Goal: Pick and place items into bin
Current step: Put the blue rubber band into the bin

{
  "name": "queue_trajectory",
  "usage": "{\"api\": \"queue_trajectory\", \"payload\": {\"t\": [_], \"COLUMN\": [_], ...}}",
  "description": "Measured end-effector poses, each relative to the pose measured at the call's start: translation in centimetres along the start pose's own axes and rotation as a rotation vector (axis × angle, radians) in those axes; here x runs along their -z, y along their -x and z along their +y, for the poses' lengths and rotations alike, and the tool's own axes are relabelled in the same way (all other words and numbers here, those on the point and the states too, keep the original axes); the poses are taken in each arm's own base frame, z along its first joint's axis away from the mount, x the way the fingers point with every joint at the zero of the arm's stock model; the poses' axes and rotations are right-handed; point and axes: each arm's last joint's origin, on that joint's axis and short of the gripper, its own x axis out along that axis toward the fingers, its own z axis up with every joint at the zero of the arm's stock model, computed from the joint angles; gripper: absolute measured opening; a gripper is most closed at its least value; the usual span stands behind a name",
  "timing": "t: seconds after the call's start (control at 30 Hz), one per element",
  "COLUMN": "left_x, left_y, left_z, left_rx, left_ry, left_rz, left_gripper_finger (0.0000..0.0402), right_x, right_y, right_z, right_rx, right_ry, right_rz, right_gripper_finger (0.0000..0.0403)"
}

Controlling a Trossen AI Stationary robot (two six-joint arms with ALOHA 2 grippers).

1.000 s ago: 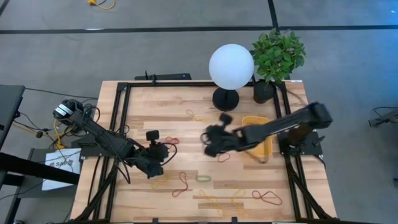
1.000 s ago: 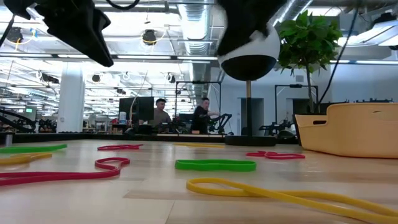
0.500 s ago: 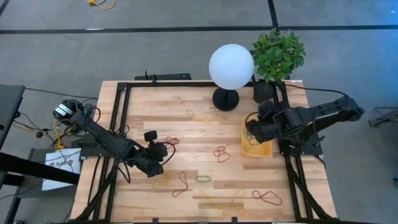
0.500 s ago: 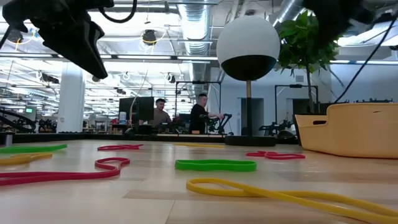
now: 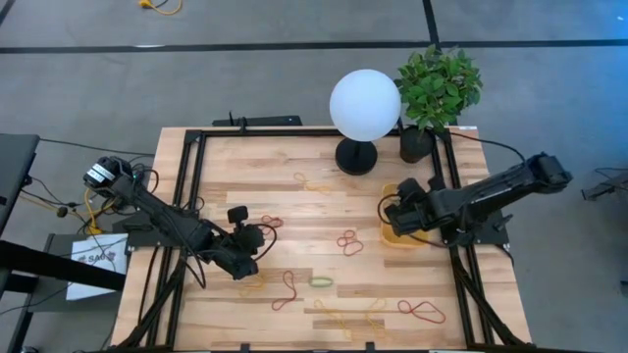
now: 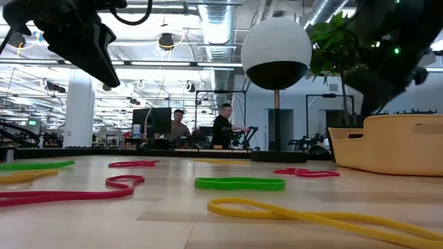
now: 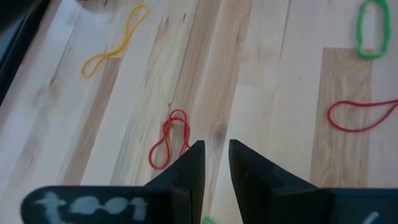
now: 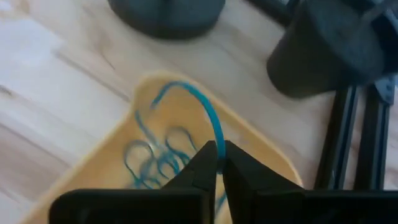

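The shallow yellow-orange plastic bin with rounded corners (image 5: 404, 235) sat near the table's right edge, just in front of the black plant pot (image 5: 416, 145). Several thin blue rubber-band loops (image 8: 155, 158) lay on its floor. Directly above the bin hung the right gripper (image 8: 217, 163), its two dark fingers (image 8: 200, 167) pressed close on a curved blue rubber band (image 8: 198, 107) that arched up from between them over the bin. Seen from above, that gripper (image 5: 400, 211) covered the bin's middle and right side; from table height it (image 6: 377, 83) hung just over the bin's rim (image 6: 394, 142).

Left of the bin, close by, lay a twisted red rubber-band loop (image 5: 347, 241). Farther left of the bin, well apart from it, the left gripper (image 5: 243, 261) hovered over the wooden table (image 5: 294, 211), its fingers (image 7: 191, 171) near together with a narrow gap and nothing between them. Under it lay another twisted red loop (image 7: 169, 140), with a yellow loop (image 7: 115, 40) and a green loop (image 7: 369, 28) beyond. Behind the bin and to its left stood a white globe lamp on a black base (image 5: 364, 108).
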Motion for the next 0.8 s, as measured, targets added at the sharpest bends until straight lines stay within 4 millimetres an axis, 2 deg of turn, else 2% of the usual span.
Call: {"api": "queue_trajectory", "payload": {"t": [0.23,0.4,0.6,0.8], "left_x": [-0.1,-0.1,-0.1,-0.1], "left_y": [0.0,0.0,0.0,0.0], "left_z": [0.0,0.0,0.0,0.0], "left_rx": [-0.007,-0.008,-0.012,-0.012], "left_ry": [0.004,0.004,0.004,-0.005], "left_rz": [-0.012,-0.013,-0.016,-0.013], "left_gripper_finger": [0.0064,0.0064,0.0064,0.0064], "right_x": [0.4,0.2,-1.0,-2.0], "right_y": [-1.6,-1.4,1.2,5.6], "right_z": [0.6,0.6,1.2,2.3], "right_rx": [0.062,0.035,-0.122,-0.363], "right_ry": [0.028,0.017,0.088,0.135], "right_rz": [0.104,0.158,0.198,0.217], "right_gripper_finger": [0.0084,0.0112,0.0122,0.0119]}}
